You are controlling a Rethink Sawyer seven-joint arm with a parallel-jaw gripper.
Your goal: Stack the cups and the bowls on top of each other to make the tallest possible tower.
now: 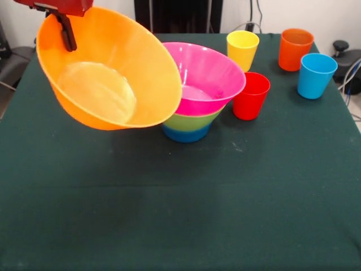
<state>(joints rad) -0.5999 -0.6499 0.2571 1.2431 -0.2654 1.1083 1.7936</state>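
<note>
Large orange bowl (110, 70) is hanging tilted in the air, just left of the tower (198, 93), mouth facing the camera. The gripper (66, 33) is pinching its far rim, probably carrying it over to cap the stack. Tower is sitting on the table (180, 203): pink over green over blue. Red cup (251, 96) is standing just right of it; yellow (242, 49) cup is behind the red one, orange (295, 49) and light blue (316, 75) cups are farther right. No readable labels anywhere.
</note>
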